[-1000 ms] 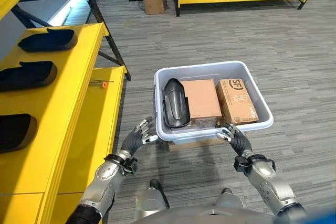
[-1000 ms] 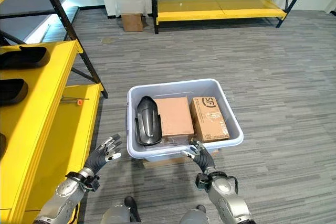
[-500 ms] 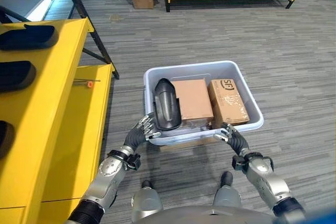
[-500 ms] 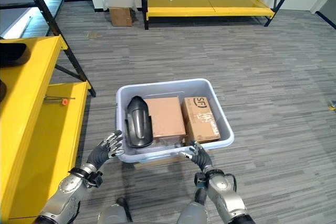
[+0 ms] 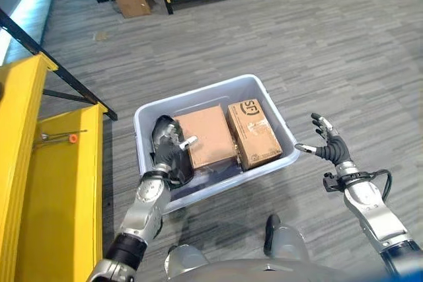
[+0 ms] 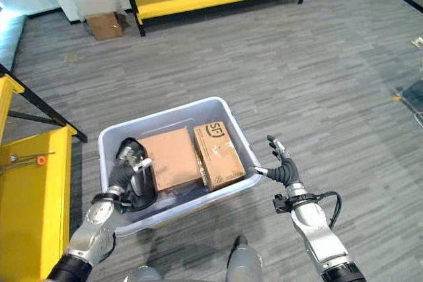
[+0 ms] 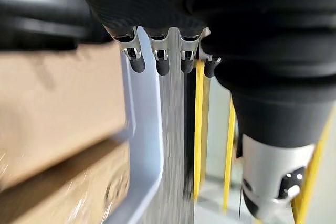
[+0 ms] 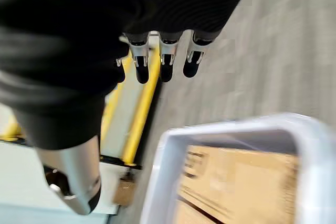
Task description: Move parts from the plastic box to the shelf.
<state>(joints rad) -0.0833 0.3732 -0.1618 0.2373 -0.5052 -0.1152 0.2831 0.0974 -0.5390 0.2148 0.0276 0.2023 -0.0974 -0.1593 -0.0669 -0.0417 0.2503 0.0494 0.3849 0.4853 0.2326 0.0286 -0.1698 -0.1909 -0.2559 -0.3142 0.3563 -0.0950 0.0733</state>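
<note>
Your left hand [image 5: 168, 150] hovers over the box [image 5: 261, 87], above the black part [image 6: 135, 186] at its 9 o'clock end, fingers spread over it and not yet visibly clamped, while the right hand [image 5: 327, 146] hangs open and empty just off the rim at 3 o'clock. By the look of it you are at the pick-up step: next, close on the part, lift it clear past the cartons [image 5: 228, 133], then swing toward the yellow shelf [image 5: 59, 189] at 9 o'clock.

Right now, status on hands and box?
Left hand open above black part inside plastic box, not gripping. Right hand open beside box. Two cardboard boxes alongside.
</note>
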